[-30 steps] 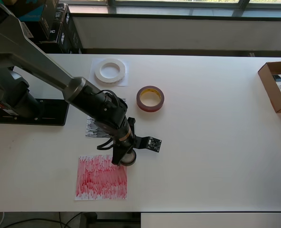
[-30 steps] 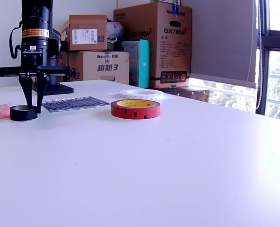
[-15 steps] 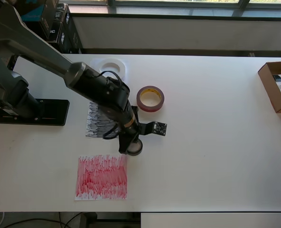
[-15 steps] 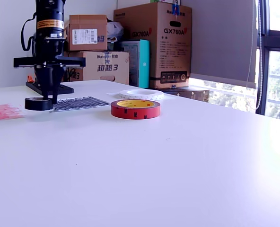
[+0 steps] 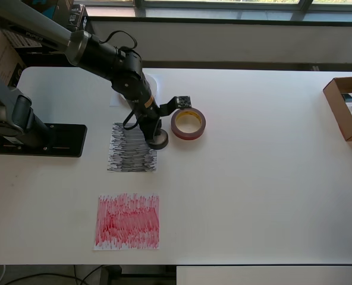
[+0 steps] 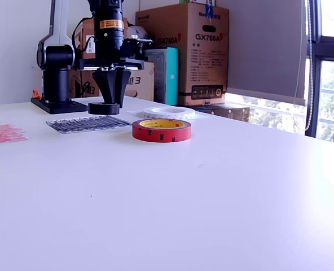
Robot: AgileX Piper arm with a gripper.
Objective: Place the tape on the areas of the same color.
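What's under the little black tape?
The black tape hangs in the gripper over the right edge of the black paper in the overhead view, partly over bare table. The spot directly beneath it is hidden.

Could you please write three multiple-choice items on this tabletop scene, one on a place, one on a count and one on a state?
1. In the overhead view, where is the black tape roll?
A. on the red sheet
B. at the right edge of the black sheet
C. inside the cardboard box

2. How many scribbled sheets lie on the table?
A. two
B. four
C. five

3. What is the gripper doing?
A. hanging open far from any tape
B. shut on the black tape roll
C. shut on the red tape roll

Answers:
1 B, the roll overlaps that sheet's right edge.
2 A, only the black sheet and the red sheet are scribbled.
3 B, its fingers close on the roll in the exterior view; the red tape roll lies apart.
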